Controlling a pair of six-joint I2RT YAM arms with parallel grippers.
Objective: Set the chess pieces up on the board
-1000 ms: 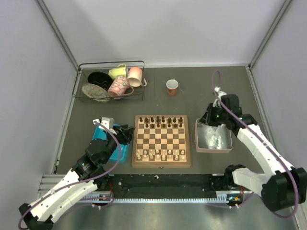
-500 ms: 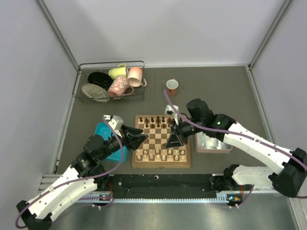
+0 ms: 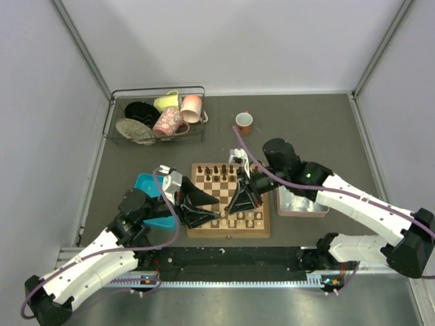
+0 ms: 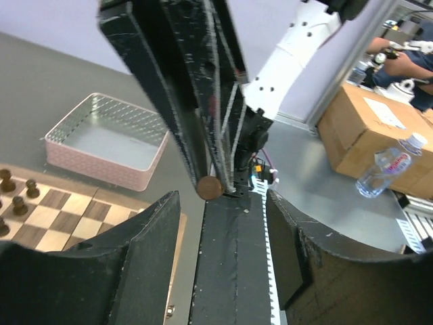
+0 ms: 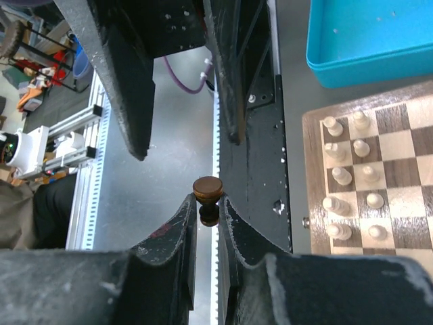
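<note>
My right gripper [image 5: 208, 201] is shut on a dark brown chess piece [image 5: 208, 189], its round base facing outward. In the top view the right gripper [image 3: 235, 208] hangs over the near half of the board [image 3: 228, 233], pointing left. My left gripper [image 3: 216, 208] is open, over the board's near left part, and faces the right one closely. In the left wrist view the open left gripper [image 4: 222, 203] sits just below the held piece [image 4: 210, 187]. Dark pieces [image 3: 228, 170] stand along the far rows and cream pieces [image 3: 228, 219] along the near rows.
A blue tray [image 3: 148, 185] lies left of the board and a pink-walled grey tray [image 3: 304, 201] lies right of it. A wire rack with mugs [image 3: 158, 115] stands at the back left, with a red cup [image 3: 244, 123] behind the board. A black rail [image 3: 231, 261] runs along the near edge.
My right arm swung from the grey tray to over the board, carrying the dark piece. My left gripper moved from the blue tray over the board's left side and now faces the right gripper.
</note>
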